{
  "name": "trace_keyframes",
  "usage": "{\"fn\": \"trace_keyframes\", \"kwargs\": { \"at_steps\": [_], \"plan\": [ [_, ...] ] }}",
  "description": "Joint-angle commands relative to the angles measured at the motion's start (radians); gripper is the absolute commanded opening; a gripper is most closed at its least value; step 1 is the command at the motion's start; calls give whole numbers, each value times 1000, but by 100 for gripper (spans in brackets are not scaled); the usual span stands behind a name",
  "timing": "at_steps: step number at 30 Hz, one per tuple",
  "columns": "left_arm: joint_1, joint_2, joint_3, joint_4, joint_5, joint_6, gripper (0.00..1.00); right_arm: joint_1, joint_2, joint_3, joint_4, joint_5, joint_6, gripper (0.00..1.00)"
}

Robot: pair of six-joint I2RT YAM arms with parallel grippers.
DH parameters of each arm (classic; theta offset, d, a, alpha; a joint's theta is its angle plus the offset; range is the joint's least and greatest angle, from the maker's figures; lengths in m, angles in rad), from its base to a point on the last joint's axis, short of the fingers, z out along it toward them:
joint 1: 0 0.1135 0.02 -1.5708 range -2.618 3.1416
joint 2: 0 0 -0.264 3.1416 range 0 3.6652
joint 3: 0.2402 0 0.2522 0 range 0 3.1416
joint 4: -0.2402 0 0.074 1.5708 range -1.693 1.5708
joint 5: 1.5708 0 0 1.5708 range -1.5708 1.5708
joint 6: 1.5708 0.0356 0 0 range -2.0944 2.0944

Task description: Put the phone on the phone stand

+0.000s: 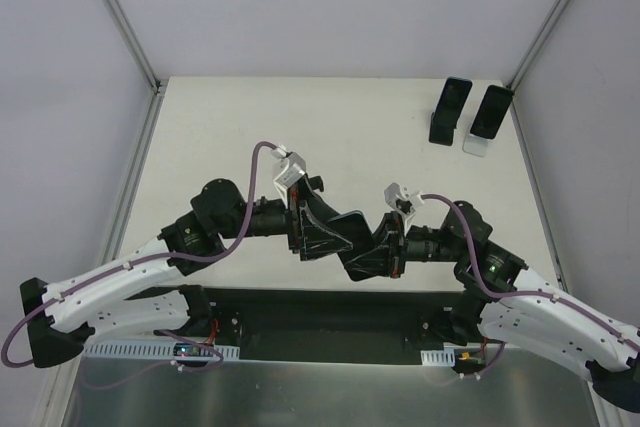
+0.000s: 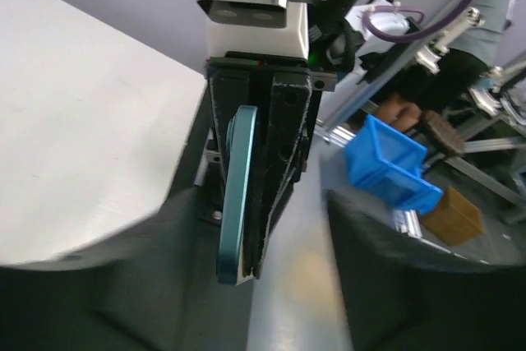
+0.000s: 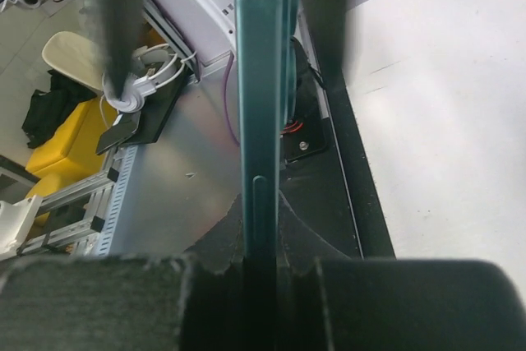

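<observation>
Overhead, left gripper (image 1: 342,233) and right gripper (image 1: 364,259) meet near the front of the table (image 1: 250,127), well apart from the stands (image 1: 468,117) far right. Left wrist: the phone (image 2: 238,195) is clamped by the right, left jaws gaping either side, untouching; I'd back left off straight, without brushing it. Right wrist: thin teal rim, side button, edge-on between closed pads

White table (image 1: 240,147) is taking up the middle of the overhead shot. Off to the side, a blue bin (image 2: 386,162) is sitting right next to a brown block (image 2: 454,213). Further out, a yellow thing (image 3: 57,141) is sitting near a cream chair (image 3: 70,48), with dark cloth (image 3: 48,108) lying between them.
</observation>
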Motion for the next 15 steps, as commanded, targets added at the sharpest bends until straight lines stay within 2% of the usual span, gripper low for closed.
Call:
{"fn": "trace_keyframes", "kwargs": {
  "at_steps": [1, 3, 4, 12, 14, 15],
  "plan": [
    [9, 44, 52, 139, 147, -19, 47, -3, -3, 27, 129, -66, 20, 1],
    [9, 57, 63, 124, 156, -22, 35, -4, 2, 27, 128, -67, 17, 1],
    [9, 58, 67, 119, 155, -22, 33, -4, 0, 25, 128, -66, 14, 1],
    [9, 66, 80, 93, 142, -20, 29, -4, 45, 36, 128, -55, -3, 1],
    [9, 74, 92, 73, 132, -26, 21, -4, 53, 41, 132, -49, -6, 1],
    [9, 75, 98, 62, 126, -26, 10, -4, 62, 39, 137, -50, -8, 1]
  ]
}}
